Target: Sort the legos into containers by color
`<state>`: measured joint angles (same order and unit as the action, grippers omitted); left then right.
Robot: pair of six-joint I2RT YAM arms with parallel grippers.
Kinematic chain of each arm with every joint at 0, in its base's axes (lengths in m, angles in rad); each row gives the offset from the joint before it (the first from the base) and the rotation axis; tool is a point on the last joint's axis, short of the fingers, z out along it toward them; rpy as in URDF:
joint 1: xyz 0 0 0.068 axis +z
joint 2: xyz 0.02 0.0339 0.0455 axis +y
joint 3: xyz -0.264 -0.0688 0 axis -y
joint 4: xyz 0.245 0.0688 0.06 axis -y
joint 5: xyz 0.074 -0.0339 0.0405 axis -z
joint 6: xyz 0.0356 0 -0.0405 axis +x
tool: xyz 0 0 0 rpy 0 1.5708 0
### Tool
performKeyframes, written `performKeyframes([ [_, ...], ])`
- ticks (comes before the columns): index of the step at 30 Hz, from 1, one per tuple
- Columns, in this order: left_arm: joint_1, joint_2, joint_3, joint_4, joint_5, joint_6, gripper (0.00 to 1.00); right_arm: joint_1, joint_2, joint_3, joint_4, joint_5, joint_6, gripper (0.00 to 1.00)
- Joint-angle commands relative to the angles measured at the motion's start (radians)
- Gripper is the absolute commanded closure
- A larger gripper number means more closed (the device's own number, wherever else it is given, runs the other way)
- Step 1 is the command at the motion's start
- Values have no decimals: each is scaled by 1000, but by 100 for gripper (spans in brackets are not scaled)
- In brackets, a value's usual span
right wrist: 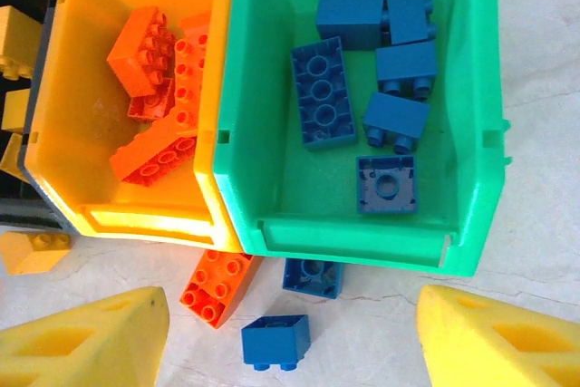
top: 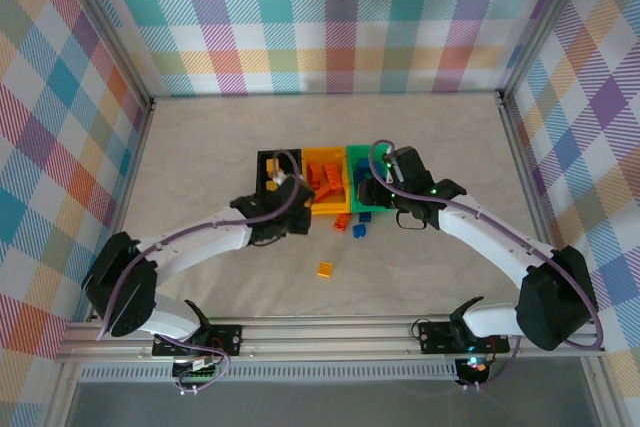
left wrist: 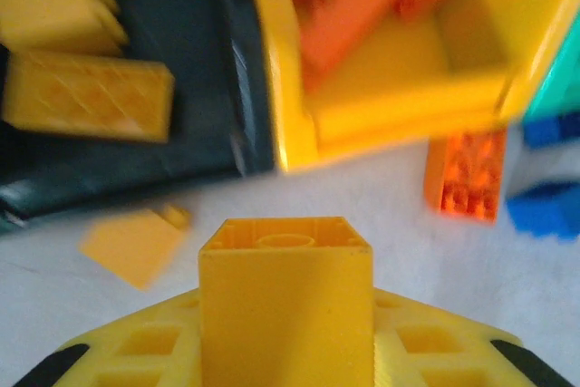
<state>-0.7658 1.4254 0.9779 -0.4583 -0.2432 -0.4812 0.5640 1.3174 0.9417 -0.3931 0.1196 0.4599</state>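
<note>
Holding 1 yellow lego (left wrist: 285,292) in left tool (left wrist: 285,364), near black bin (left wrist: 207,61)

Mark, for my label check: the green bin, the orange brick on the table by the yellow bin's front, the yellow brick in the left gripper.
green bin (right wrist: 381,244): right wrist view, front wall.
orange brick (right wrist: 217,283): right wrist view, studded top.
yellow brick (left wrist: 285,305): left wrist view, near side face.

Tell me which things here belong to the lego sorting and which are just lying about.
Job: black bin, yellow bin, green bin, orange bricks, blue bricks, yellow bricks, left gripper with held brick, right gripper.
Just there: table, plaid walls, rail.
</note>
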Motion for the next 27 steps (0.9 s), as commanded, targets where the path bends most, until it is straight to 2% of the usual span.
performKeyframes([
  [1,110,24,105,-63,8,22,63,0,-19,-29,20,-63,9,28],
  [6,224,193,258,-87,46,39,64,26,-17,-63,20,-99,12,28],
  [11,274,315,364,-105,54,32,61,119,-42,-94,10,-116,12,29],
  [13,285,353,396,-116,63,31,53,175,-45,-105,5,-116,21,28],
  [15,288,365,409,-117,81,31,35,240,-24,-110,8,-121,32,27],
  [21,267,228,369,-96,130,9,2,386,123,-83,40,-138,66,27],
  [27,216,-33,196,-103,143,-9,0,485,275,1,8,-92,48,27],
])
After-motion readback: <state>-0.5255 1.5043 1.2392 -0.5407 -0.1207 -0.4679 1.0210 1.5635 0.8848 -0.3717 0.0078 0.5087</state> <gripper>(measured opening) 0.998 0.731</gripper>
